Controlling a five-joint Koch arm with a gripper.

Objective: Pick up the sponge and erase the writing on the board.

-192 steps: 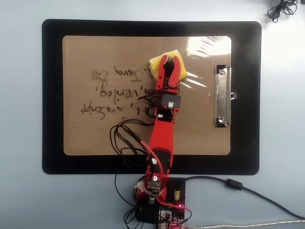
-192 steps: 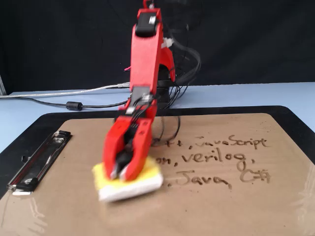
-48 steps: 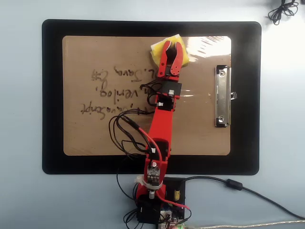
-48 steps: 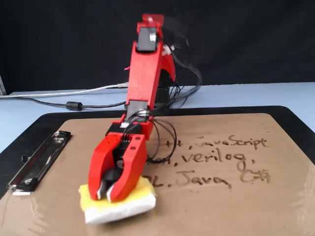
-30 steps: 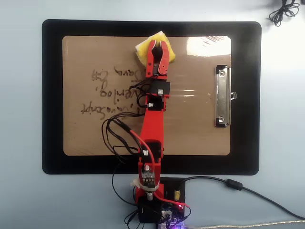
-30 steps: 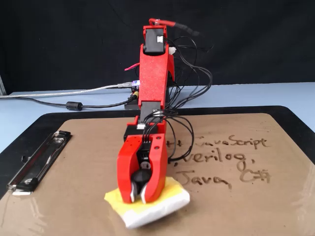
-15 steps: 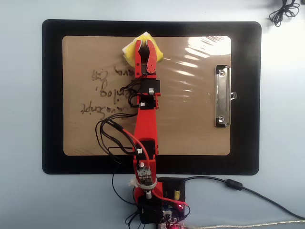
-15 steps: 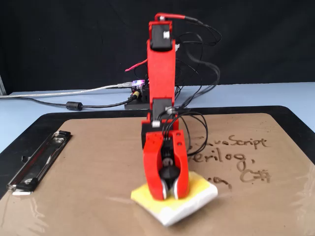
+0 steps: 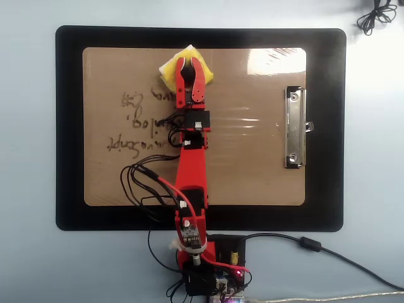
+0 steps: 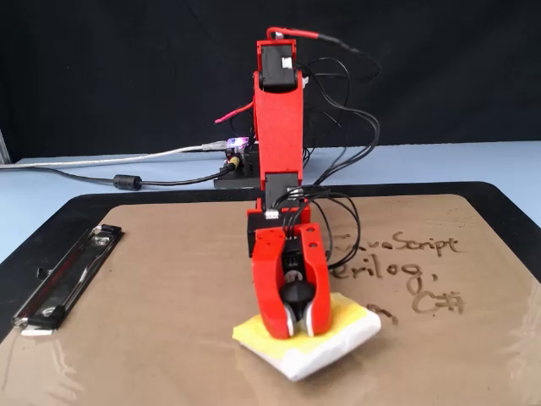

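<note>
With your hand [image 10: 295,331] pinching the black knob of the sponge [image 10: 338,334], which is held just above the clipboard [image 9: 252,164] beside the writing [image 10: 404,269], lower it onto the board, press it down and slide it slowly across the remaining lines.

One camera hangs high above and looks straight down, far enough to see the whole board [image 9: 252,158], with the arm's base at 6 o'clock. The other sits low and close at the board's [image 10: 152,288] far end, facing the arm head-on. Both see the board and the arm.
</note>
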